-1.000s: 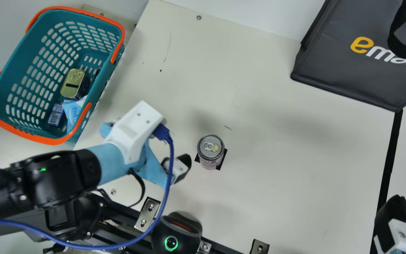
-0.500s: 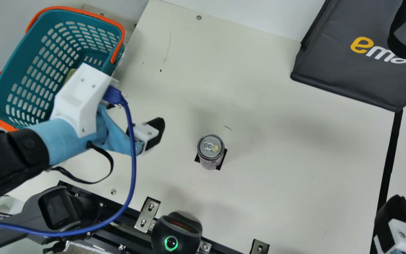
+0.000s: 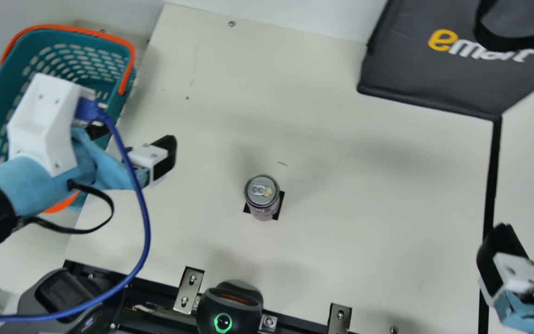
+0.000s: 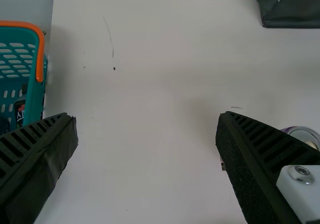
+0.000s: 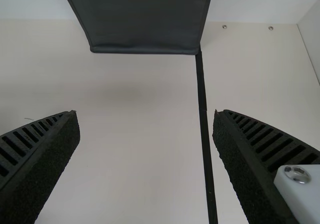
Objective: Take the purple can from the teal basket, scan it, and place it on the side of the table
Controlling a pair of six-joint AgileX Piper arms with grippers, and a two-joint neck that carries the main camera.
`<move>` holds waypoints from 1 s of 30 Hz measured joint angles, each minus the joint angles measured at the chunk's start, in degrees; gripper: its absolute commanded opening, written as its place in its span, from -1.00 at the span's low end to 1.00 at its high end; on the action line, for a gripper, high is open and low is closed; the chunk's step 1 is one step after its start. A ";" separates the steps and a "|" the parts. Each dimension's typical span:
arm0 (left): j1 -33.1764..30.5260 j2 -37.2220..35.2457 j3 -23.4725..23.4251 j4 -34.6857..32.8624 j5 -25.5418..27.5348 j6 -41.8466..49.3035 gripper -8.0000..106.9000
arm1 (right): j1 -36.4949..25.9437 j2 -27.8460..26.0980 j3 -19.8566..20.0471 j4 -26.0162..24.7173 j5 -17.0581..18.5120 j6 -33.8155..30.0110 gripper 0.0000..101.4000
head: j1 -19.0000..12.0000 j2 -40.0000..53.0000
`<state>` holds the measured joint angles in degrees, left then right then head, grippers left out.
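Observation:
The purple can (image 3: pixel 263 199) stands upright on a small black square mid-table; in the left wrist view the can (image 4: pixel 304 134) is partly behind a finger. My left gripper (image 3: pixel 132 140) is to the can's left, over the table beside the teal basket (image 3: pixel 121 109), with its arm covering part of the basket. In its wrist view my left gripper (image 4: pixel 147 126) is open, nothing between the fingers. My right gripper (image 3: pixel 502 255) is at the lower right by the black line; its wrist view shows the right gripper (image 5: pixel 145 124) open and empty.
A scanner (image 3: pixel 230 308) with a green light stands at the near edge. The dark bag (image 3: pixel 424 76) is at the back right, above a black line (image 3: pixel 490 185) on the table. Metal brackets (image 3: pixel 189 288) line the near edge.
My left gripper has moved away from the can, back and left toward the basket. The camera has shifted. The can stands on the black square as before.

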<state>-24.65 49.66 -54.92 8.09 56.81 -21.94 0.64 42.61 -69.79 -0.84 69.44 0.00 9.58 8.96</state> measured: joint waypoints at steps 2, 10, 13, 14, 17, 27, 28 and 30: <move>0.96 0.24 -0.11 -1.13 -0.15 1.11 0.71 | 0.00 0.00 0.00 0.00 0.00 0.00 0.87 | 0.00 -2.46; 1.33 1.93 -0.85 -5.20 -0.11 3.33 0.71 | 0.00 0.00 0.00 0.00 0.00 0.00 0.87 | 0.00 -10.55; -0.03 3.04 -1.38 -6.19 -0.13 2.96 0.71 | 0.00 0.00 0.00 0.00 0.00 0.00 0.87 | 0.00 -10.63; -0.66 3.53 -1.66 -6.47 -0.30 2.69 0.71 | 0.00 0.00 0.00 0.00 0.00 0.00 0.87 | 0.00 -10.63; -2.69 5.13 -2.30 -6.60 -0.42 1.50 0.71 | 0.00 0.00 0.00 0.00 0.00 0.00 0.87 | 0.00 -10.55; -11.88 11.66 -7.14 -4.02 0.31 -5.64 0.71 | 0.00 0.00 0.00 0.00 0.05 0.00 0.87 | 0.00 -10.63; -12.90 12.13 -7.62 -3.62 0.44 -6.27 0.71 | 0.00 0.00 0.00 0.00 0.05 0.00 0.87 | 0.00 -10.55; -14.87 13.39 -8.60 -3.04 0.70 -8.14 0.71 | 0.00 0.00 0.00 0.00 0.05 0.00 0.87 | 0.00 -10.55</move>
<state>-39.52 63.05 -63.51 5.06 57.52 -30.08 0.64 42.61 -69.79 -0.84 69.49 0.00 9.58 -1.58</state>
